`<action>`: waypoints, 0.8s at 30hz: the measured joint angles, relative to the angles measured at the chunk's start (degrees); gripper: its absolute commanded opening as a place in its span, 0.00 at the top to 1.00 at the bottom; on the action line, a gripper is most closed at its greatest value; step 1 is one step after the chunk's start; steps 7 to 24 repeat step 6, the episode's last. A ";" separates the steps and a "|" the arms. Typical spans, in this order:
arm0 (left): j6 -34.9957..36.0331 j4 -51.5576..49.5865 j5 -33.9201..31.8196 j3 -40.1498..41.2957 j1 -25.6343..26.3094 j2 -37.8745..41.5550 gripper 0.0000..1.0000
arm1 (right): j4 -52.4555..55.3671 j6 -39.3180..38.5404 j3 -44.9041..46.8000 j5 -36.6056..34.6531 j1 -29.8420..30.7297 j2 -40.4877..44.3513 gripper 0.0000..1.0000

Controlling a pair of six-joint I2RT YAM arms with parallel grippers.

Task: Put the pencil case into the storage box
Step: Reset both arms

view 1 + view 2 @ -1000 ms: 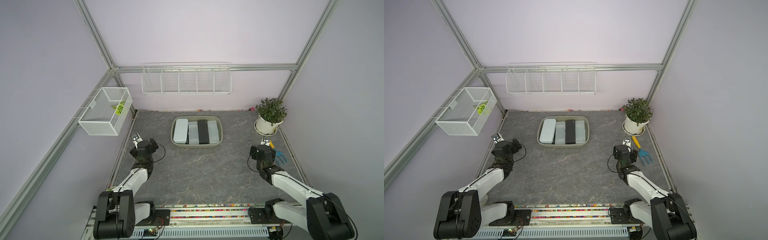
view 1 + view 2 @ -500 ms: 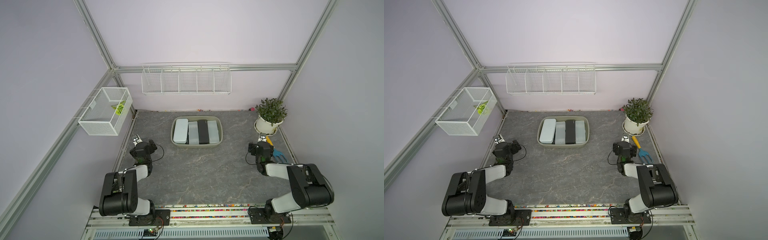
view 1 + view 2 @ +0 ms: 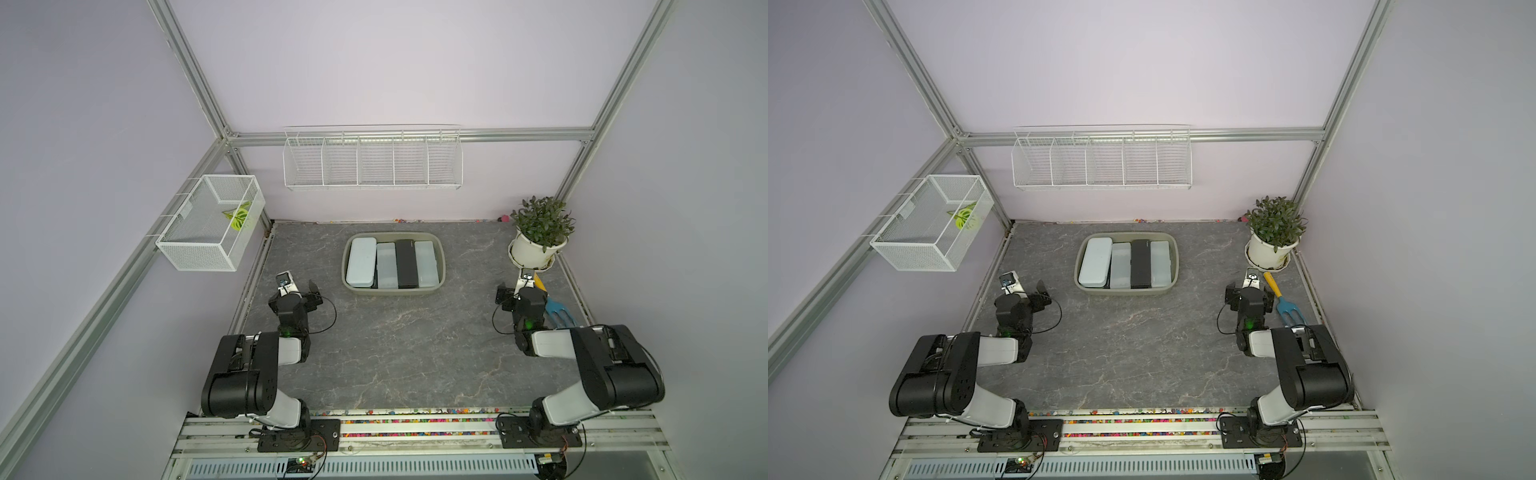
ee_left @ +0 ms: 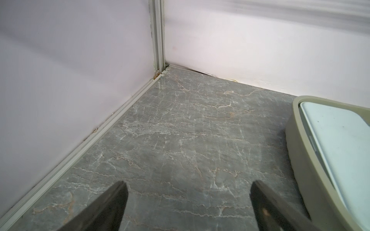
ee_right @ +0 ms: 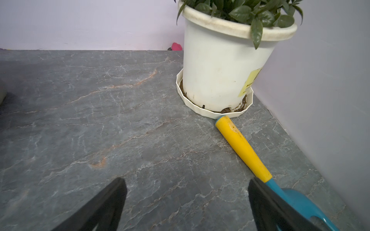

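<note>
While the left gripper [image 4: 188,183] and right gripper [image 5: 187,180] are held wide and empty, four pencil cases [image 3: 386,266] are seen in one storage box [image 3: 392,293] ahead.

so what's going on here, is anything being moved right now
Nothing is being handled. Four pencil cases, three pale and one black, lie side by side in the storage box on the table. Both arms sit folded at the sides; the left gripper and the right gripper are open and empty, the right one near the plant pot and the garden fork.
</note>
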State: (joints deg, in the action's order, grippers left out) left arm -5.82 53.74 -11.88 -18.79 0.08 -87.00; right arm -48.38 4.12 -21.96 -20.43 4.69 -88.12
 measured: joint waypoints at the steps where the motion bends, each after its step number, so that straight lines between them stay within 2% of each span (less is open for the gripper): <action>1: 0.17 -0.04 0.02 -0.02 0.02 0.00 0.00 | 0.15 -0.02 0.00 -0.07 0.13 0.00 0.01; 24: 0.46 -0.07 0.04 -0.02 0.11 0.00 0.00 | 0.76 0.07 -0.33 -0.09 0.22 0.00 0.01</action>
